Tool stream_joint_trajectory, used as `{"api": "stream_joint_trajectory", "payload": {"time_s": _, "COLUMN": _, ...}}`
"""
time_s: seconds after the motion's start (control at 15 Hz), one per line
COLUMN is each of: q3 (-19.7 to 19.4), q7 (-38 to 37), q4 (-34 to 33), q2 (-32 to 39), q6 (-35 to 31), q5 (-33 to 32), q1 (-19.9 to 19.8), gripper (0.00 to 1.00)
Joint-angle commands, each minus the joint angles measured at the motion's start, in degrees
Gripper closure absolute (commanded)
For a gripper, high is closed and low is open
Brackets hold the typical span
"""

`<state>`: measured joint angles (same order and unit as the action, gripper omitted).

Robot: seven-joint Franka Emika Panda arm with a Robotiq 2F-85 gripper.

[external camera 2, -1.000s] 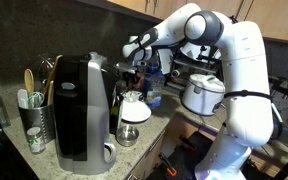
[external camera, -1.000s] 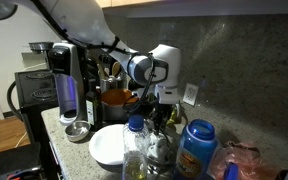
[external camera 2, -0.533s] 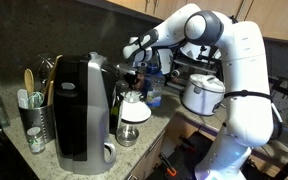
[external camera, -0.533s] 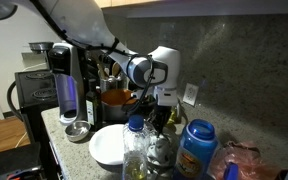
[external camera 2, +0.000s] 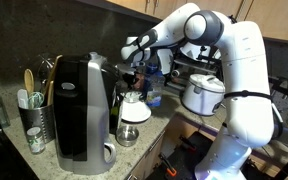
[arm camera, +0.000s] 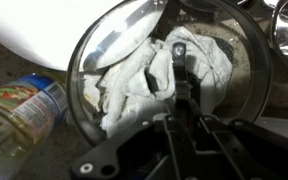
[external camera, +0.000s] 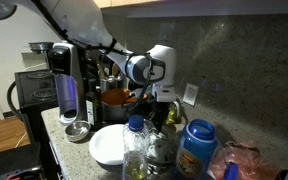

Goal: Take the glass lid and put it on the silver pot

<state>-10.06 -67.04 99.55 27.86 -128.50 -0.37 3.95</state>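
The lid (arm camera: 119, 45) fills the wrist view, with a white cloth (arm camera: 129, 85) seen through the glass. A bottle (arm camera: 19, 105) lies to its left. At its centre the gripper (arm camera: 177, 62) is pinched on the knob. In an exterior view the pot (external camera: 114, 97) stands just left of the gripper.

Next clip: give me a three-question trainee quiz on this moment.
1. True or false: the glass lid already sits on the silver pot.
2. What shows through the lid in the wrist view? A) white cloth B) red apple C) wooden spoon
3. Fill in: in an exterior view, the pot's inside looks ____.
Key: 1 true; 2 A; 3 orange-red.
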Motion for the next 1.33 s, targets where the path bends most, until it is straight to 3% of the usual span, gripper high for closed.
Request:
{"api": "stream_joint_trajectory", "payload": {"time_s": 0.0, "q3": 0.2, "q7": -3.1, "q4": -1.6, "q2": -2.1, "q6": 4.5, "q5": -3.2, "q1": 1.7, "gripper": 0.96}}
{"api": "stream_joint_trajectory", "payload": {"time_s": 0.73, "q3": 0.4, "q7": -9.5, "q4": -6.9, "q2": -5.1, "q6": 15.4, "q5": -9.2, "q1": 3.0, "gripper": 0.96}}
{"api": "stream_joint_trajectory", "payload": {"time_s": 1.27, "q3": 3.6, "q7": -5.3, "q4": -7.6, "q2": -8.2, "q6": 12.3, "q5": -9.8, "q1": 2.8, "gripper": 0.96}}
